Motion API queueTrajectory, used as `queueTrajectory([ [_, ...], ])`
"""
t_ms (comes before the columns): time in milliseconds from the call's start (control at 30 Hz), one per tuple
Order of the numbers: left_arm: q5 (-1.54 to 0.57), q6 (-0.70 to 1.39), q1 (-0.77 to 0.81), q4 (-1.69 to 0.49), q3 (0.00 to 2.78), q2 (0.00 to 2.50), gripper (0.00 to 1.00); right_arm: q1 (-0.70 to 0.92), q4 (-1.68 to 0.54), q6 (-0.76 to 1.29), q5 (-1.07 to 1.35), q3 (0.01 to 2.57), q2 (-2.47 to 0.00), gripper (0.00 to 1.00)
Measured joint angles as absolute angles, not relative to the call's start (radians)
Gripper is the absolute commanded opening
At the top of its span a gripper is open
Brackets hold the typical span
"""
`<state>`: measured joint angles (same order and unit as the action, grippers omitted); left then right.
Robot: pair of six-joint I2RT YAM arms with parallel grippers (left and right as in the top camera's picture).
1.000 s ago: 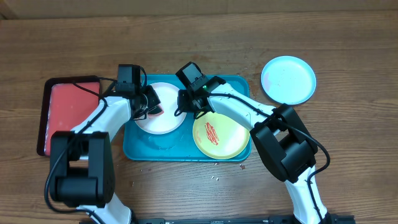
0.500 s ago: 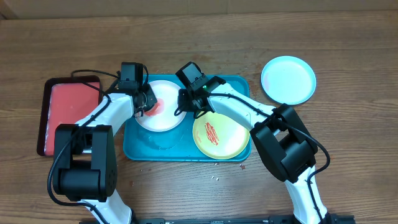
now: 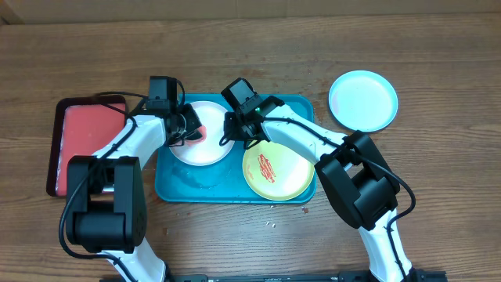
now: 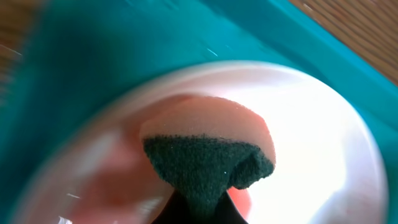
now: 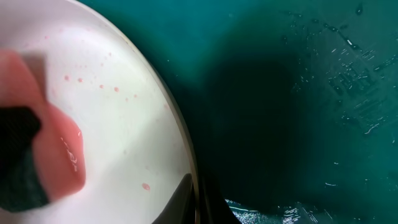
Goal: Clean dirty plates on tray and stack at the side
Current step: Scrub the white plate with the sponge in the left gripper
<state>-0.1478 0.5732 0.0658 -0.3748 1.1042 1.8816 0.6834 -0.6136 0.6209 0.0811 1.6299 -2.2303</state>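
A wooden table (image 3: 438, 47) is filling the overhead view, and one large teal tray (image 3: 196, 188) with a raised rim is lying at its middle. Two white-and-black robot arms are reaching in from the near edge, the left arm (image 3: 129, 149) and the right arm (image 3: 305, 141), both bending over the teal tray's far half. One smaller red tray (image 3: 82, 149) with a dark rim is sitting just beside the teal tray's left edge.

Three small round plates are showing. Two are lying inside the teal tray: the white plate (image 3: 213, 153) in its left half, and the yellow-green plate (image 3: 278, 174) in its near right corner, carrying red squiggly smears at its centre. The third, the light blue plate (image 3: 362, 101), is resting on bare wood beyond the teal tray's far right corner, apart from it.

One sponge (image 4: 205, 158), pink foam with a dark green scouring face, is pressing on the white plate, with a wet pink film around it. The left gripper (image 3: 182, 130) is hanging over the teal tray's left part, its jaws closed tight on the sponge. The right gripper (image 3: 239, 133) is hovering near the teal tray's middle, jaws pinched on the white plate's right rim, one tip on the plate's face and one outside it. Water droplets are glistening on the teal tray's floor beside that rim
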Motion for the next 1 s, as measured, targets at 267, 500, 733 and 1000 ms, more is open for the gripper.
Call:
queueTrajectory([
  [267,-0.23,0.575,0.131,-0.477,1.111,1.882,0.04,0.683,-0.614,0.616,0.081,1.63,-2.23,0.04],
  [500,-0.145,0.536,0.107,-0.649,1.14,1.876,0.04,0.683,-0.616,0.611,0.081,1.63,-2.23,0.04],
  [733,0.093,0.521,0.07,-0.714,1.155,1.872,0.04,0.683,-0.616,0.609,0.081,1.63,-2.23,0.04],
  [1000,0.069,0.516,0.064,-0.514,1.16,1.88,0.04,0.683,-0.612,0.609,0.081,1.63,-2.23,0.04],
])
